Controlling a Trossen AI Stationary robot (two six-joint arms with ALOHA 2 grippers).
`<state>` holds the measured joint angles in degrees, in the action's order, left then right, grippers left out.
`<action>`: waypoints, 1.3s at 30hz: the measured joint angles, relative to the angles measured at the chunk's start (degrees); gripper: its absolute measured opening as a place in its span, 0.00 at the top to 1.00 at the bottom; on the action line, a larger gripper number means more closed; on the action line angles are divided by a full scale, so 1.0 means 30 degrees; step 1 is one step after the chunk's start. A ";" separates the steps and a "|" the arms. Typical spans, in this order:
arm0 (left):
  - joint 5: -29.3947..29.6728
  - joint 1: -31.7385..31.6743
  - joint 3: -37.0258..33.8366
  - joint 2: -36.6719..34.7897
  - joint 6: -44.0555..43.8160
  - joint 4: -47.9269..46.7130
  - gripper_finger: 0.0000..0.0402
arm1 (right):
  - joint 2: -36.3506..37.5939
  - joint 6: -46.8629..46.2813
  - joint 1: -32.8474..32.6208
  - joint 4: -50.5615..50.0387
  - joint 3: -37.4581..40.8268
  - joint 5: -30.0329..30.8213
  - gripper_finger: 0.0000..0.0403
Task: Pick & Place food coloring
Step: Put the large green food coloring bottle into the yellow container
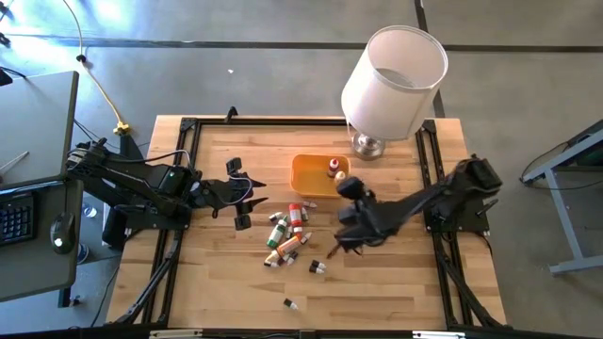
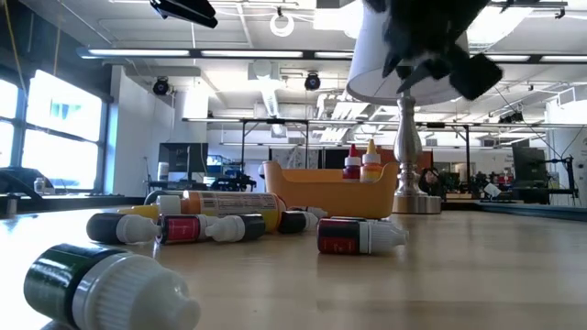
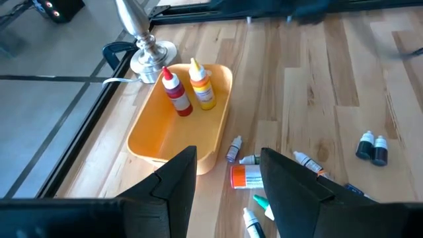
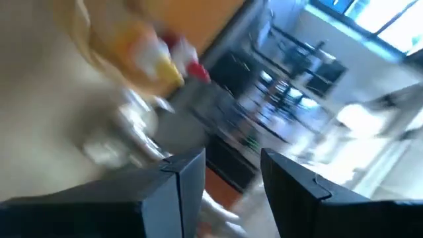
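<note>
Food coloring bottles [image 1: 287, 235]: scattered mid-table, just near of orange tray [image 1: 306, 179]; two upright inside. Likely light, smooth, roll-prone; grip across body. Left gripper [image 1: 247, 193], right gripper [image 1: 350, 209]: fingers parted, empty.

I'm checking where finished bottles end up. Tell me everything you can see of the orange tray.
The orange tray is a shallow rounded-rectangle tub, apparently glossy plastic, sitting flat on the wooden table beside the lamp base. Two bottles stand upright at its lamp end, one red, one yellow. No gripper touches it.
</note>
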<state>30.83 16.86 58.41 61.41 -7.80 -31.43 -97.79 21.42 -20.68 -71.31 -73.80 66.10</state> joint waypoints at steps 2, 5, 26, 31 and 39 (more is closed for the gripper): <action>0.0000 0.0004 0.0000 0.0000 -0.0006 0.0002 0.59 | 0.0831 -0.2940 -0.0734 0.1016 -0.0004 -0.1179 0.65; 0.0000 0.0005 0.0000 0.0000 0.0001 0.0000 0.59 | 0.2012 -0.6724 -0.1545 0.2744 -0.0007 -0.3626 0.65; 0.0000 0.0004 0.0000 0.0000 0.0001 0.0010 0.59 | 0.1672 -0.2982 0.0975 2.5409 0.5218 -1.9109 0.64; 0.0000 0.0001 0.0000 0.0000 0.0000 0.0003 0.59 | 0.1672 -0.4124 0.1660 2.8059 0.7139 -1.7461 0.64; -0.1213 -0.0245 0.0000 -0.0007 -0.0006 0.0025 0.59 | 0.1665 -0.5634 0.2308 3.1398 1.0144 -1.9616 0.66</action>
<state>27.19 16.13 58.41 61.39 -7.81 -31.35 -92.79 4.52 -13.76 22.89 -43.37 7.25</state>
